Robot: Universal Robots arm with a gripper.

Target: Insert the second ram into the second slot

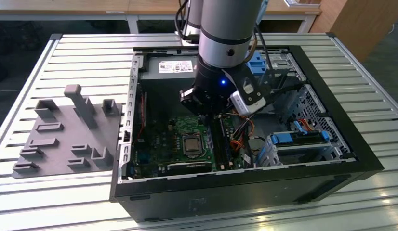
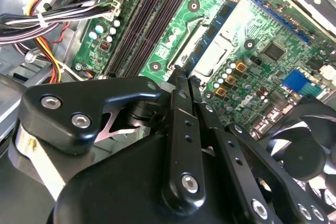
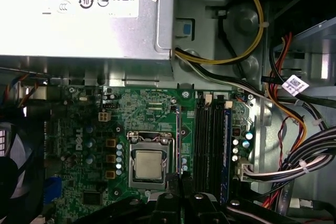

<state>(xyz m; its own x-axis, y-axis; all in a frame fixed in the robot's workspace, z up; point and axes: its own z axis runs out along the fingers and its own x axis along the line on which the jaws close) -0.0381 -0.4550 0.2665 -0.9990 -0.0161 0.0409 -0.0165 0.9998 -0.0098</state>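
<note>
My gripper [image 2: 182,75] hangs inside the open computer case [image 1: 353,144], just above the green motherboard [image 1: 186,126]. Its two black fingers [image 2: 178,129] are pressed together, and a thin memory stick is held between them. In the first wrist view the gripper [image 3: 181,181] sits between the processor socket [image 3: 148,163] and the row of long dark memory slots [image 3: 206,145]. A thin blue board edge [image 3: 226,148] stands in the slot farthest from the processor. In the second wrist view the memory slots [image 2: 152,22] run away ahead of the fingertips.
A grey fixture plate [image 1: 64,132] with upright holders lies on the slatted table at the exterior view's left. The power supply [image 3: 79,14] sits at the case's far end. Cable bundles [image 3: 294,161] crowd beside the slots. A black fan [image 2: 304,150] and blue drive-bay tabs [image 1: 295,137] are nearby.
</note>
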